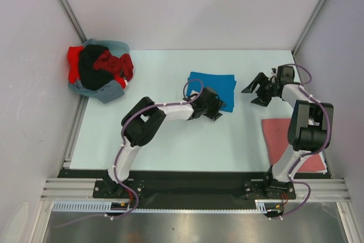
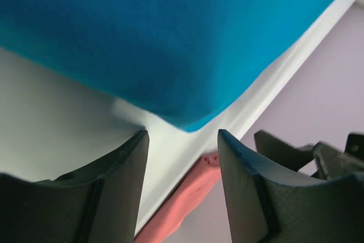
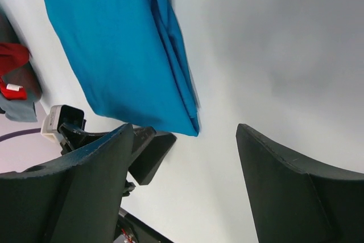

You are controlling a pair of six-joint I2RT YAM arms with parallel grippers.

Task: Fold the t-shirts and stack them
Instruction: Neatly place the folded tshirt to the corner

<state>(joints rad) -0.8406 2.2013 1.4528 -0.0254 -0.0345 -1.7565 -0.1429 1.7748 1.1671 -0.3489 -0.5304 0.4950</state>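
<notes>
A bright blue t-shirt point(image 1: 215, 86) lies folded flat in the middle of the table. My left gripper point(image 1: 218, 112) hovers over its near right corner, open, with nothing between the fingers. In the left wrist view that corner of the blue t-shirt point(image 2: 170, 44) lies just ahead of the left gripper point(image 2: 182, 140). My right gripper point(image 1: 253, 96) stands open to the right of the shirt, apart from it and empty. The right wrist view shows the blue t-shirt point(image 3: 116, 49) beyond the right gripper point(image 3: 185, 135). A dull pinkish-red t-shirt point(image 1: 278, 135) lies folded at the near right.
A heap of t-shirts point(image 1: 99, 69), red, black and grey-blue, sits at the back left corner. White walls close the table on the left, back and right. The right arm point(image 1: 307, 123) stands over part of the pinkish-red t-shirt point(image 2: 187, 197).
</notes>
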